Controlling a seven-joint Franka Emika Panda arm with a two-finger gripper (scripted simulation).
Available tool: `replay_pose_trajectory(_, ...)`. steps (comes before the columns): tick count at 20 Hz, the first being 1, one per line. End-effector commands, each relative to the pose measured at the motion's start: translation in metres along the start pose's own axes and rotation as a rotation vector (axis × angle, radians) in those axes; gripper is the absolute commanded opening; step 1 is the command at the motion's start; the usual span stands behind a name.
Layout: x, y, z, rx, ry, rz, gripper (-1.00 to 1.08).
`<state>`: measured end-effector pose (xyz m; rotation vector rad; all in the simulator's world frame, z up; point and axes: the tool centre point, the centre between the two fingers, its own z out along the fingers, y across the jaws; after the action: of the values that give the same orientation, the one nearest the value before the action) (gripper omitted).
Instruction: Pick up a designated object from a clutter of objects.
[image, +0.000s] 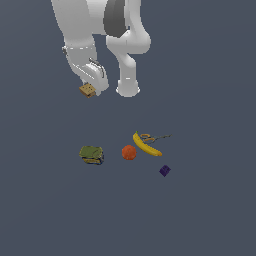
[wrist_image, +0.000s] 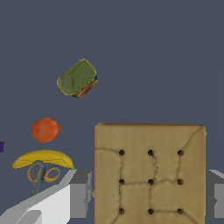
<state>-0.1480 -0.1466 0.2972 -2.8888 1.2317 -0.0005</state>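
The tan-brown square block (image: 87, 90) hangs in my gripper (image: 90, 89), lifted well above the floor at the exterior view's upper left. In the wrist view the block (wrist_image: 150, 173) fills the space between my two grey fingers (wrist_image: 80, 192), its lighter face dotted with small holes; the gripper (wrist_image: 150, 192) is shut on it. The rest of the clutter lies below on the floor: an olive-green box (image: 92, 154), an orange-red ball (image: 129, 152), a yellow banana (image: 145, 145), orange-handled scissors (image: 151, 137) and a dark purple cube (image: 165, 170).
The arm's white base (image: 128, 89) stands behind the gripper, toward the exterior view's right. The floor is a plain dark grey-blue. In the wrist view the box (wrist_image: 77, 78), ball (wrist_image: 45, 130), banana (wrist_image: 43, 158) and scissors (wrist_image: 42, 173) show beside the block.
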Motion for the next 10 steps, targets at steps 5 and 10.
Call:
replay_pose_trajectory(5,0.012,0.017,-0.048,0.000,0.000,0.000,-1.00)
replay_pose_trajectory(10,0.019,0.024,-0.071,-0.001,0.000,-0.001,-1.00)
